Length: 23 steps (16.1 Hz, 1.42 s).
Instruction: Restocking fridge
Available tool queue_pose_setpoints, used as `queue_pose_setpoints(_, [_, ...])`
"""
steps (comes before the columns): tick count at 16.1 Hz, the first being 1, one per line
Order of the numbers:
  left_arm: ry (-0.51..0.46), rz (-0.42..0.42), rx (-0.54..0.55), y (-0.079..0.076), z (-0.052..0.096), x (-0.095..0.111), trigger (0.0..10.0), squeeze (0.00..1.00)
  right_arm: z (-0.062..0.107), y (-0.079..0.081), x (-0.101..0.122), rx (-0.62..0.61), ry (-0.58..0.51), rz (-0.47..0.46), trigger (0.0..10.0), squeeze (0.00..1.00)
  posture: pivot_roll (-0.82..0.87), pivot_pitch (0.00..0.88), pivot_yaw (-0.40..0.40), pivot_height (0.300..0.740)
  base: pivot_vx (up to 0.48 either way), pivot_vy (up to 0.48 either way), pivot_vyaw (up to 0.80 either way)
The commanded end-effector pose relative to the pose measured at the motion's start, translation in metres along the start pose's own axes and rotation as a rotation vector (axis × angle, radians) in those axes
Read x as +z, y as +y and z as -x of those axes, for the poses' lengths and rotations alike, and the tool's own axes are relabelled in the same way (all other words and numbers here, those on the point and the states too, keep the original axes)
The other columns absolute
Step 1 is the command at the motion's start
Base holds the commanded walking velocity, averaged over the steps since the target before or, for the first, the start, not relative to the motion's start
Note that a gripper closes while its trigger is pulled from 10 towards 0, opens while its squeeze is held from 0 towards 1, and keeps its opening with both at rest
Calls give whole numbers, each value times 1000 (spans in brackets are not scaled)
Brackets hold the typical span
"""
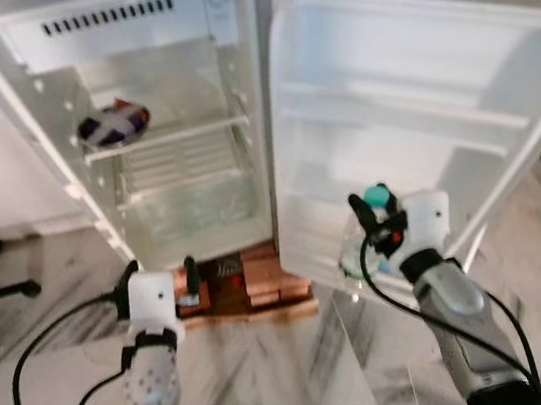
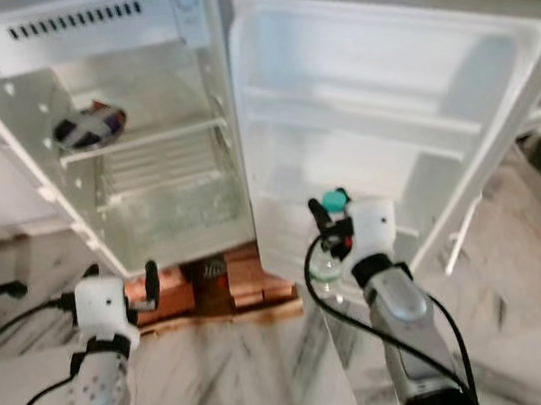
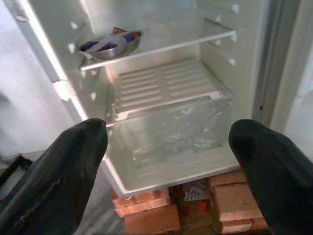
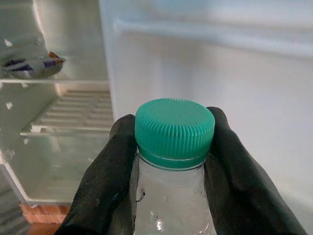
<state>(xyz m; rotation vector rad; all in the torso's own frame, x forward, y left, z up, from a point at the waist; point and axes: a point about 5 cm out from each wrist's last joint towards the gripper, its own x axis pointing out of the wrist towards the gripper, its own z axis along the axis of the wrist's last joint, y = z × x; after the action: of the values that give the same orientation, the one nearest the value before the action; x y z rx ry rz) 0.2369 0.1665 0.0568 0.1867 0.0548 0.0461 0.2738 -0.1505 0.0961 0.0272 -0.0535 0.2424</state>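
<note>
The robot stood before the open fridge [image 1: 179, 125] with the stocking step under way: its right gripper [image 4: 171, 161] was clamped on the neck of a clear bottle [image 4: 171, 205] with a green cap [image 4: 174, 131], and held it upright just in front of the lower part of the fridge door [image 1: 422, 131]. The likely next move was to carry the bottle over the rail of a door shelf [image 1: 401, 159], lower it until it stood on its base, and only then part the fingers; a tilt or an early release could tip it out. The door shelves looked bare, as far as the white glare allowed. Inside the fridge, a metal bowl [image 3: 110, 46] holding wrapped packets sat on the upper glass shelf [image 3: 186, 36] toward the wall far from the door. Below that shelf the clear drawer [image 3: 171, 127] under its slatted cover seemed to hold nothing solid. The left gripper [image 3: 171, 161] hung low before the fridge, above the bricks [image 3: 146, 215] it stood on, its jaws apart and holding nothing.
</note>
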Motion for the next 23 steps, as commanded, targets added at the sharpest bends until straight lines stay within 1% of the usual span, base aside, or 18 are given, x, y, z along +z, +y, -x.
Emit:
queue_pose_setpoints(1, [2, -5, 2, 2, 1, 1, 10000, 0, -3, 2, 8, 4, -42, -1, 10000, 0, 111, 94, -50, 740, 319, 0, 0])
queue_pose_setpoints(6, [1, -1, -4, 2, 2, 1, 10000, 0, -3, 4, 7, 12, -40, -3, 10000, 0, 110, 91, -52, 740, 334, 0, 0])
queue_pose_setpoints(9, [3, 10, -8, 0, 4, 1, 10000, 0, -1, 0, 7, 2, -42, 5, 10000, 0, 108, 86, -55, 740, 336, 0, 0])
queue_pose_setpoints(11, [20, 27, -12, 0, 10, -1, 10000, 0, 7, -3, 5, -9, -31, 11, 10000, 0, 108, 86, -55, 740, 0, 0, 0])
queue_pose_setpoints(14, [34, 23, -47, 2, 26, -5, 10000, 0, 20, -6, -3, -29, 0, 11, 10000, 0, 108, 97, -64, 740, 0, 0, 0])
queue_pose_setpoints(17, [48, 14, -75, 5, 37, -8, 10000, 0, 27, -6, -5, -45, 14, 12, 10000, 0, 107, 101, -63, 740, 0, 0, 0])
queue_pose_setpoints(19, [53, 2, -70, 10, 38, -9, 10000, 0, 30, -7, -6, -58, 15, 13, 10000, 0, 103, 101, -58, 740, 0, 0, 0])
queue_pose_setpoints(20, [50, -9, -69, 13, 35, -8, 10000, 0, 31, -10, -6, -70, 15, 13, 10000, 0, 100, 100, -55, 740, 0, 0, 0])
queue_pose_setpoints(23, [37, -15, -77, 12, 31, -5, 10000, 0, 30, -10, -6, -70, 16, 11, 10000, 0, 99, 99, -53, 740, 0, 0, 0])
